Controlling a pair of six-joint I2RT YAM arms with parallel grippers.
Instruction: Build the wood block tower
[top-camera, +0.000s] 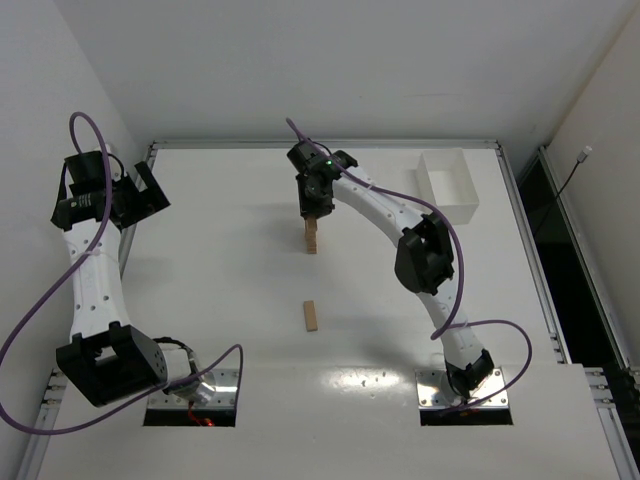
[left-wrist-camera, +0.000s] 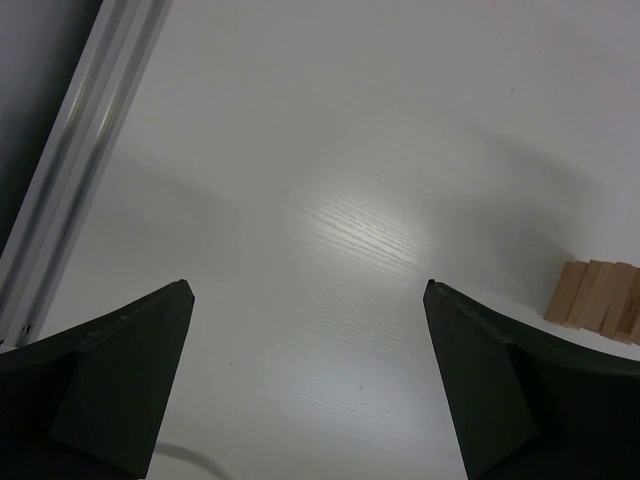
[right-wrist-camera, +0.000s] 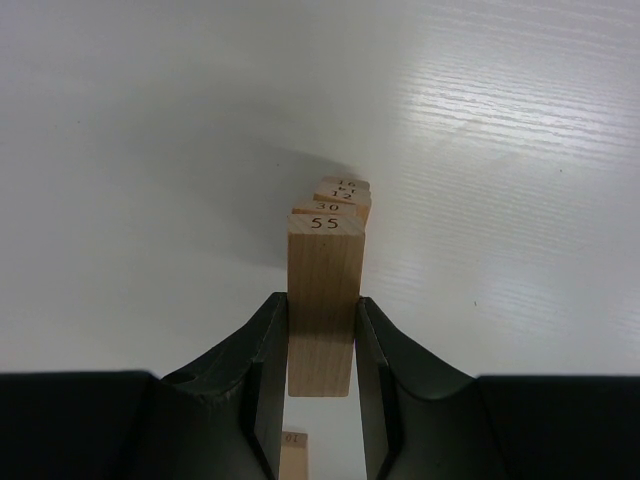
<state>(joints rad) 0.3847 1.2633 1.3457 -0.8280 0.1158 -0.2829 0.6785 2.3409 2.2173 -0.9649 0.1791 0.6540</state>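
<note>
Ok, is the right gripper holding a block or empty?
Holding one. The right gripper is shut on a wood block numbered 55, both fingers pressed against its sides, close to the tower.

White walls (top-camera: 300, 60) enclose a white table (top-camera: 200, 320) — metal rails (top-camera: 523, 240) along its edges, soft glare (left-wrist-camera: 365, 225) on top.
</note>
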